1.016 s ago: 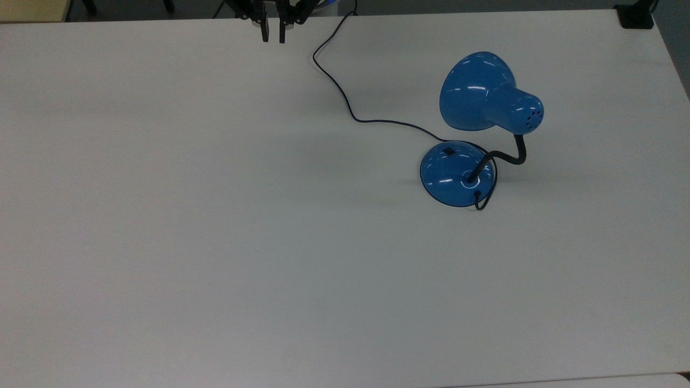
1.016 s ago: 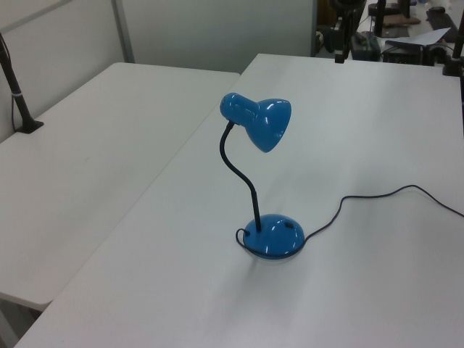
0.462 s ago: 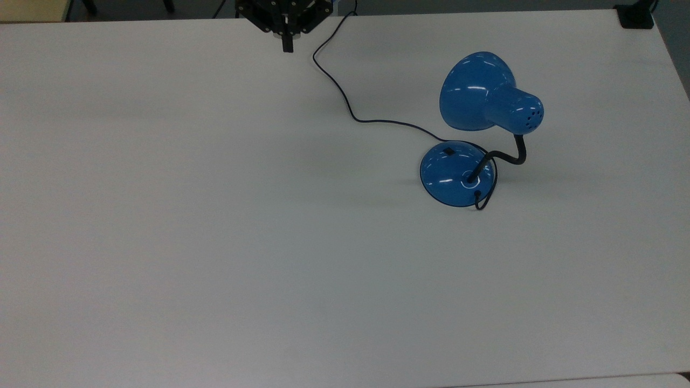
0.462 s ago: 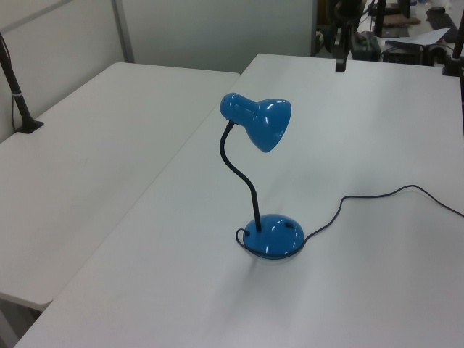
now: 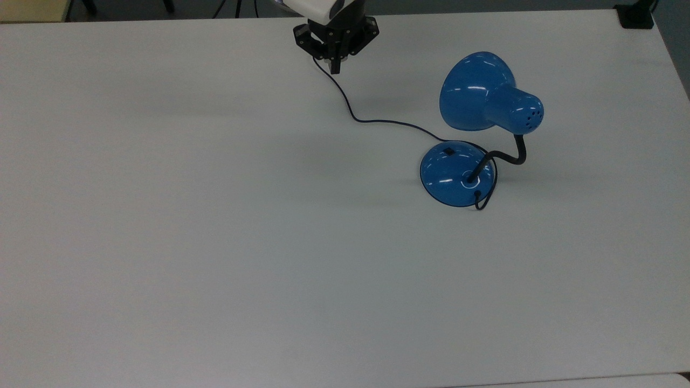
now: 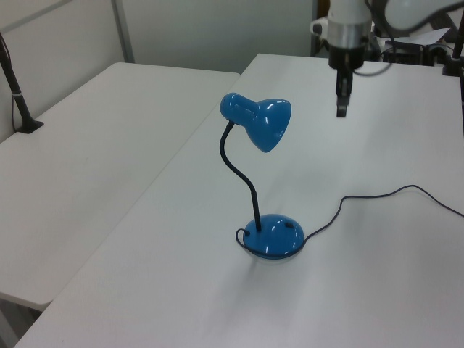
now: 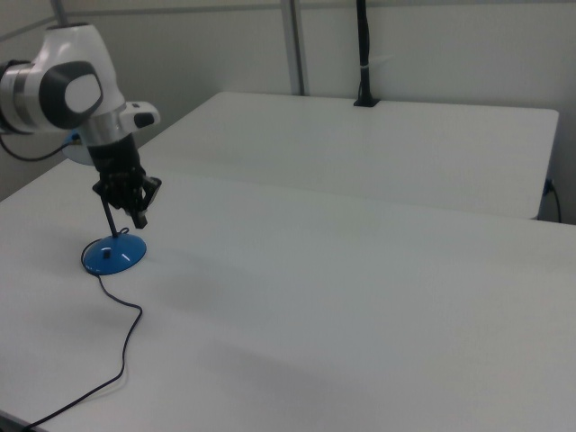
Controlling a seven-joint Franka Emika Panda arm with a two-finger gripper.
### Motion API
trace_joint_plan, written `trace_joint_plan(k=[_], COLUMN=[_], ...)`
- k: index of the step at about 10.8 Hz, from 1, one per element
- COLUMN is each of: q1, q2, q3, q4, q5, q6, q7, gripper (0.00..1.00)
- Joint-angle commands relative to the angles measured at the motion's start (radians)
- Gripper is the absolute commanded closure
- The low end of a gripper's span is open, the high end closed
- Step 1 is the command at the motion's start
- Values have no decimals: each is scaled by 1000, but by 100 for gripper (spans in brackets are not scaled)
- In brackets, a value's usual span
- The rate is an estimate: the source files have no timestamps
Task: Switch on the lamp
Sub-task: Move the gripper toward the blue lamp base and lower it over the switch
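1. The lamp (image 5: 488, 102) stands on the white table (image 5: 215, 242), well to the top view's lower right of the gripper (image 5: 335, 69).
2. Gripper's fingers pressed together, empty, above the cord (image 5: 345, 99).

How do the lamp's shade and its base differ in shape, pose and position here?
The shade is bell-shaped and held up in the air, while the base is a low round dome resting on the table. The shade tilts sideways on the black gooseneck; the base lies flat. The base carries a small black switch, the shade has small vent holes. Both are glossy blue.
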Motion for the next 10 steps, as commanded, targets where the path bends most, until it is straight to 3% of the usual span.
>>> trace_joint_plan(k=[1,3,6,10], q1=[93,170,256,296], q2=[-63,-40,75,224], q3=[-8,-8,-8,-8], q4=[-177,-226,-228,-217], q5=[9,15,23,15], q6=[152,265,458,698], q7=[-69,-58,-14,-55], gripper=[100,100,100,100])
